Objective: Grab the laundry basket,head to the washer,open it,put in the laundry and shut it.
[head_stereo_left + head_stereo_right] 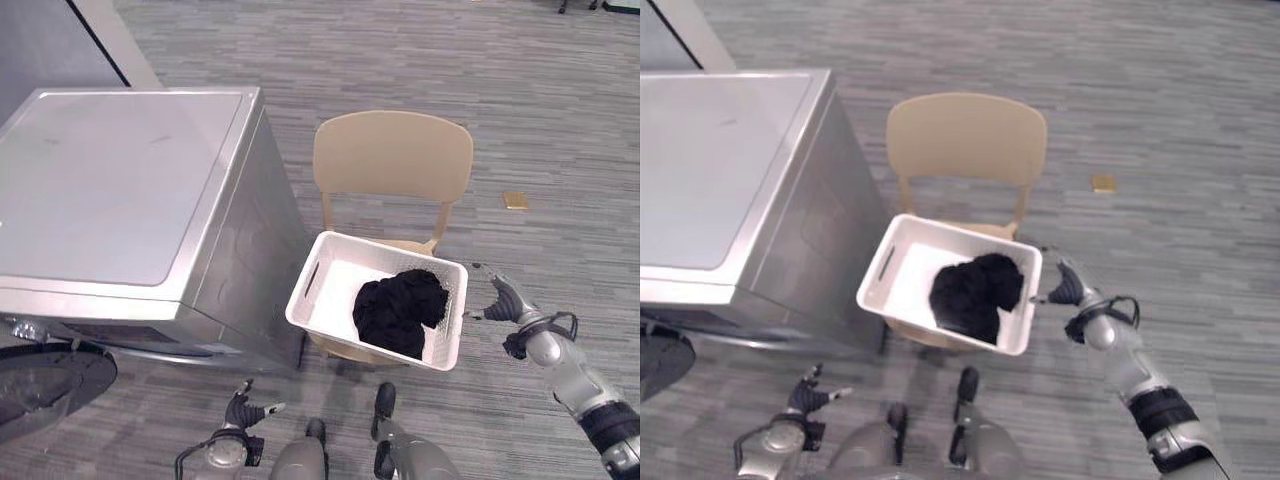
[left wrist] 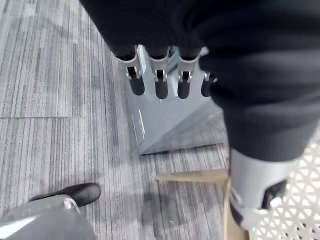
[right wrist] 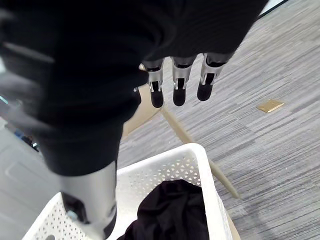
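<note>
Grey carpet: white laundry basket [image 1: 330,290] on tan chair [image 1: 392,160], long axis across; right hand [image 1: 505,300], fingers relaxed, just beside its right end; left hand [image 1: 240,410] lower, also slack.

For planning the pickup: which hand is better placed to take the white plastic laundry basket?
Right hand: open, beside the white plastic laundry basket on the beige chair. Left hand is lower, farther away.

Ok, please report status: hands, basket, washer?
Both hands open, left hand low, right hand beside basket. Basket on chair, black laundry inside. Washer door open.
</note>
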{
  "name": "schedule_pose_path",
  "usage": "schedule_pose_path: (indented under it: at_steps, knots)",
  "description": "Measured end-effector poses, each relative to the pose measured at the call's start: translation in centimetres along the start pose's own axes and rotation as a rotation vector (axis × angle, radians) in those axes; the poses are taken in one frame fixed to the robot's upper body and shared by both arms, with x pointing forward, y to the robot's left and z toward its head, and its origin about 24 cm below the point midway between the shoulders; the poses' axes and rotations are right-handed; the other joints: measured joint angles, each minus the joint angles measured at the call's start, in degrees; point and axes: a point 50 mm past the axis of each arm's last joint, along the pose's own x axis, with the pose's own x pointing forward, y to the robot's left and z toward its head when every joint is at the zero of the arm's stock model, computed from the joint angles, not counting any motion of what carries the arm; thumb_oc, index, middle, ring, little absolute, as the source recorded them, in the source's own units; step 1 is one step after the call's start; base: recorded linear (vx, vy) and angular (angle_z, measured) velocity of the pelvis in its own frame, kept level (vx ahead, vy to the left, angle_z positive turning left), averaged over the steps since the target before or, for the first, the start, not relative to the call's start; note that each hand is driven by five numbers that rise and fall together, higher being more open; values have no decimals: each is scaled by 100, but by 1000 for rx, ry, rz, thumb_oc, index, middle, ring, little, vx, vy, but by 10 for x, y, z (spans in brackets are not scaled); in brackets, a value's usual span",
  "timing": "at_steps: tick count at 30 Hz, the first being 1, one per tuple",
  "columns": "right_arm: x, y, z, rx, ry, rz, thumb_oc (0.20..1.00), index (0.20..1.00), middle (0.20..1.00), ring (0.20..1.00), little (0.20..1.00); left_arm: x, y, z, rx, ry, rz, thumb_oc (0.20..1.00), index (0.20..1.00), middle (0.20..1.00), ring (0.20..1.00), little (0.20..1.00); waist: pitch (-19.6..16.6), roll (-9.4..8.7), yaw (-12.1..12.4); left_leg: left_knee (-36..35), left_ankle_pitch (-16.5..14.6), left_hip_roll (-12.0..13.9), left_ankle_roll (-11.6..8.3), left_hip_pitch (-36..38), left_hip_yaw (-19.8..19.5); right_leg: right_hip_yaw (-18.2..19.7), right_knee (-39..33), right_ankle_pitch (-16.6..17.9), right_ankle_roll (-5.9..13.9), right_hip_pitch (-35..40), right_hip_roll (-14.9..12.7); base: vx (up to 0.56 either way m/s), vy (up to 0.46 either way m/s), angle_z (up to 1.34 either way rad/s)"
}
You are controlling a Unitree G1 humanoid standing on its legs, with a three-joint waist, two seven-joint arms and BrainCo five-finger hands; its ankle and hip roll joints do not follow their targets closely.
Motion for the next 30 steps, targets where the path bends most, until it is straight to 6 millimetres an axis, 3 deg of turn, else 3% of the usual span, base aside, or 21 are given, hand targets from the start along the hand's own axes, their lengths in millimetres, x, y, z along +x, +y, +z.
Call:
schedule_pose_path:
  at_steps: [1, 3, 4, 5, 6, 7, 12, 15, 16, 19, 21, 23, 25, 27, 30]
  knots:
    - [0, 6, 0, -14, 0, 24, 1000, 1000, 1000, 1000, 1000, 0, -2, 1, 12, -5, -11, 1000, 1000, 1000, 1000, 1000, 18, 1, 29, -286, 240, 46, 43, -113, 126, -56, -6, -69, -46, 64, 75, 84, 78, -2]
    - [1, 14, 0, -46, -1, 64, 1000, 1000, 1000, 1000, 1000, -1, -1, -1, 15, 1, -10, 1000, 1000, 1000, 1000, 1000, 18, 9, 85, -427, 435, 30, 66, -119, 269, -129, -28, -224, 77, 101, 160, 98, 109, -23]
    - [1, 15, 1, -53, -6, 72, 1000, 1000, 1000, 1000, 1000, -2, 0, -3, 17, 8, -10, 1000, 1000, 1000, 1000, 1000, 23, 89, 84, -506, 515, 36, 135, -130, 282, -222, -17, -399, 327, 106, 226, 70, 112, -28]
    - [1, 15, 0, -77, -7, 77, 1000, 1000, 1000, 1000, 1000, -2, -1, -4, 17, 8, -13, 1000, 1000, 1000, 1000, 1000, 43, 251, 115, -596, 609, 204, 211, -178, 143, -287, 164, -567, 497, 46, 379, 37, 71, -35]
    - [2, 16, 0, -95, -6, 82, 1000, 1000, 1000, 1000, 1000, -2, 2, -3, 32, 2, -8, 1000, 1000, 1000, 1000, 1000, 77, 246, 148, -538, 812, 278, 45, -228, 187, -251, 629, -686, 349, -141, 350, 46, 110, -21]
    - [2, 17, -2, -105, 0, 87, 1000, 1000, 1000, 1000, 1000, -2, 9, -3, 63, 3, 4, 1000, 1000, 1000, 1000, 1000, 113, 117, 125, -540, 854, 174, 76, -241, 215, -431, 560, -609, 335, -153, 223, 31, 93, -2]
    - [7, 12, 4, -160, -27, 81, 1000, 1000, 1000, 1000, 1000, -1, 16, -2, 78, -3, 19, 1000, 1000, 1000, 1000, 1000, 133, 169, 192, -485, 864, 109, 118, -363, 197, -528, 424, -581, 375, -141, 165, 17, 91, 1]
    - [21, 13, 18, -241, -79, 108, 1000, 1000, 1000, 1000, 1000, 1, 18, 4, 82, -30, 27, 1000, 1000, 1000, 1000, 1000, 143, 177, 306, -489, 928, 24, 210, -557, 179, -516, 429, -572, 387, -338, 79, 4, 51, 8]
    - [26, 7, 24, -251, -100, 89, 1000, 1000, 1000, 1000, 1000, 3, 19, 10, 82, -45, 29, 1000, 1000, 1000, 1000, 1000, 226, 209, 318, -510, 1092, -3, 282, -580, 166, -470, 438, -436, 530, -365, 54, -7, 48, 34]
    - [42, 3, 30, -288, -90, 85, 1000, 1000, 1000, 1000, 1000, 5, 18, 15, 90, -66, 30, 1000, 1000, 1000, 1000, 1000, 328, 118, 575, -577, 1101, -89, 289, -680, 180, -379, 475, -437, 526, -482, -21, -8, 38, 6]
    - [54, -10, 39, -327, -99, 59, 1000, 1000, 1000, 1000, 1000, 10, 16, 29, 99, -108, 20, 1000, 1000, 1000, 1000, 1000, 527, 115, 611, -577, 1172, -136, 320, -789, 132, -358, 466, -349, 560, -583, -48, -18, 13, 22]
    - [62, -18, 45, -353, -103, 32, 1000, 1000, 1000, 1000, 1000, 13, 15, 40, 97, -137, 20, 1000, 1000, 1000, 1000, 1000, 666, 88, 713, -586, 1243, -181, 348, -856, 99, -337, 457, -279, 468, -655, -74, -45, 5, 22]
    - [68, -20, 46, -380, -85, 16, 1000, 1000, 1000, 1000, 1000, 15, 16, 49, 96, -166, 31, 1000, 1000, 1000, 1000, 1000, 778, 107, 888, -574, 1257, -216, 346, -878, 96, -330, 442, -216, 380, -655, -107, -78, 5, 8]
    - [83, -37, 46, -465, -26, -15, 1000, 1000, 1000, 1000, 1000, 19, 18, 77, 67, -259, 46, 1000, 1000, 1000, 1000, 1000, 1093, 175, 990, -554, 1253, -270, 344, -1059, 50, -366, 435, -214, 379, -802, -154, -91, 14, 14]
    - [84, -40, 43, -513, -8, -33, 1000, 1000, 1000, 1000, 1000, 21, 18, 91, 57, -302, 44, 1000, 1000, 1000, 1000, 1000, 1344, 233, 1044, -549, 1257, -316, 347, -1117, 4, -354, 439, -197, 355, -843, -195, -76, -2, 12]
